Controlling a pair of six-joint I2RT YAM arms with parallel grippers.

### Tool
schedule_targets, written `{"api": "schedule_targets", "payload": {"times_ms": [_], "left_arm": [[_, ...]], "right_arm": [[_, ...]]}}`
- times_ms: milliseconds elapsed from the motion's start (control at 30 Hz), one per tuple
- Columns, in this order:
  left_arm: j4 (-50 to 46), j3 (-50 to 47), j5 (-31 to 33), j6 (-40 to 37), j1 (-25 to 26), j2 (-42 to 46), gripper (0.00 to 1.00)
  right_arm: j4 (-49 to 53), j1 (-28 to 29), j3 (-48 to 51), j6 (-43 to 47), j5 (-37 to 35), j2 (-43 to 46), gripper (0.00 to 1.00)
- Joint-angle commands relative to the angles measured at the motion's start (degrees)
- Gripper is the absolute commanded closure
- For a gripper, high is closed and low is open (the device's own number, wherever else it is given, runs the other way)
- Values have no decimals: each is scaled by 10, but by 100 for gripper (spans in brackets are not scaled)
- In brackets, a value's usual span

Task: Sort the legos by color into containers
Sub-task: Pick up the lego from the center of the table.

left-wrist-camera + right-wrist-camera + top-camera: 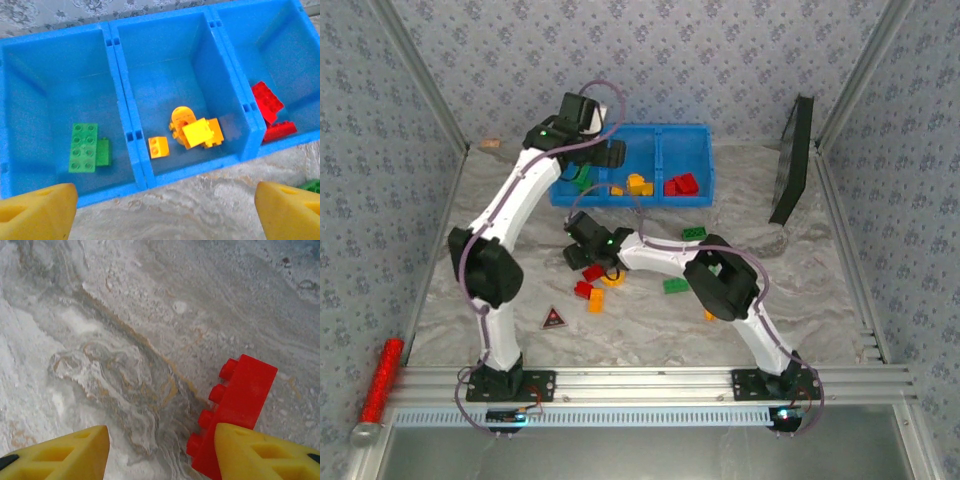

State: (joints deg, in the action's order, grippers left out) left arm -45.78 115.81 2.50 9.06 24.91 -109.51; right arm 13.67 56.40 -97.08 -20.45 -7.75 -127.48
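Left gripper (165, 212): yellow fingers (40, 210) wide apart, nothing between them. It hangs over the bin (112, 192).

Bin: bright blue plastic, three open compartments side by side.
- Left compartment: green bricks (84, 147), an eight-stud one lying studs up and a smaller one touching its side.
- Middle: orange-yellow pile (197, 131), with a small orange brick (158, 147) just beside it.
- Right: red pair (270, 112) against the near wall.

Right gripper (160, 445): fingers apart, low over the marbled table (125, 340). A red brick (240, 400) lies on its side partly beneath one fingertip (270, 455), with its row of round studs facing the gap. There is open space between it and the other finger, so it is not clamped.

Top view: the right gripper (582, 248) sits among loose bricks (592, 285), red and orange, on the table in front of the bin. Two green ones (694, 233) (675, 286) lie further right. A dark triangular tag (553, 320) lies near the red and orange ones; its red mark is too small to read.
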Motion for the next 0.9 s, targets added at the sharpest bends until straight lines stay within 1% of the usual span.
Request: {"api": "schedule_targets", "payload": {"times_ms": [0, 100, 233, 333, 433, 567, 867], "left_arm": [[-9, -58, 25, -36, -7, 67, 8], [3, -131, 32, -32, -20, 128, 8], [23, -227, 41, -29, -31, 207, 8], [21, -267, 51, -30, -36, 252, 7], [16, -293, 63, -30, -40, 287, 7], [15, -314, 55, -24, -43, 330, 6], [16, -328, 51, -28, -49, 395, 2]], "right_arm": [[41, -14, -19, -19, -5, -34, 43], [45, -23, -30, -21, 0, -45, 47], [59, -32, -52, -22, 2, -63, 48], [64, -34, -57, -21, -1, -66, 48], [70, -35, -55, -21, -10, -63, 49], [50, -33, -24, -16, -21, -35, 48], [47, -25, -9, 7, -36, 16, 45]]}}
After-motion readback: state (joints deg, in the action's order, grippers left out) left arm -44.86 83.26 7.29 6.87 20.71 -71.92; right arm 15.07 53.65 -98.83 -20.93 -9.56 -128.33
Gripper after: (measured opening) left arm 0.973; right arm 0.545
